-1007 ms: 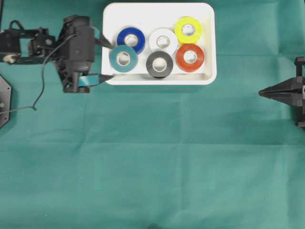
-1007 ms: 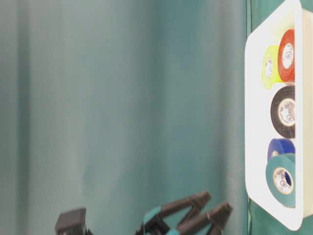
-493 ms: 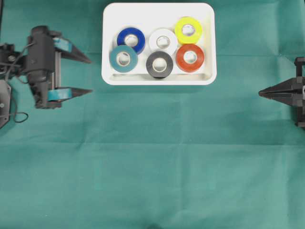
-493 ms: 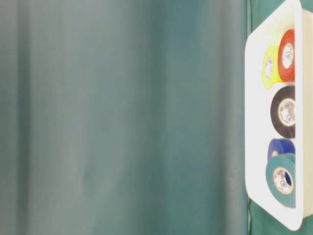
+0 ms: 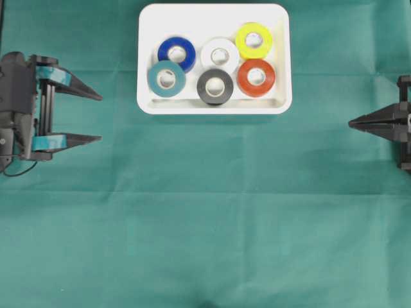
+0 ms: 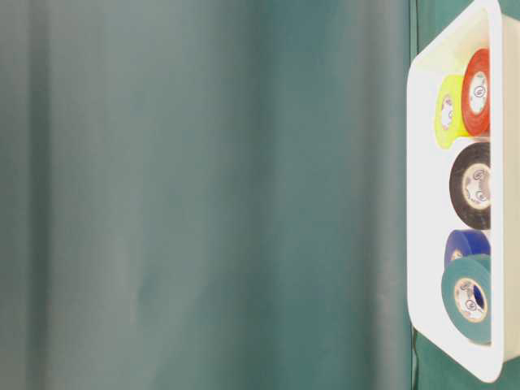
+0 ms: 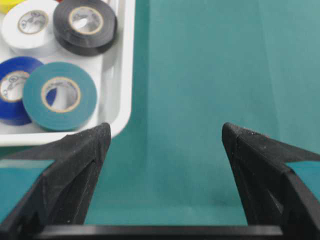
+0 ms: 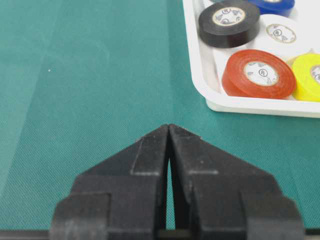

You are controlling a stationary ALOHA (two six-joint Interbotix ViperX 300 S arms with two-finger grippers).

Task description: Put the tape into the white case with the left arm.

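Note:
The white case lies at the back middle of the green cloth and holds several tape rolls. A teal tape roll rests in its left end, leaning on a blue roll. My left gripper is at the table's left edge, well clear of the case, open and empty. In the left wrist view, that gripper has only cloth between its fingers, and the teal roll sits inside the case corner. My right gripper rests at the right edge, shut.
White, black, red and yellow rolls fill the rest of the case. The table-level view shows the case rim and a plain green backdrop. Green cloth covers the table.
My left arm has drawn back leftward from the case's left end to the table's left edge, jaws staying open. It has left the table-level view. The right arm has not moved.

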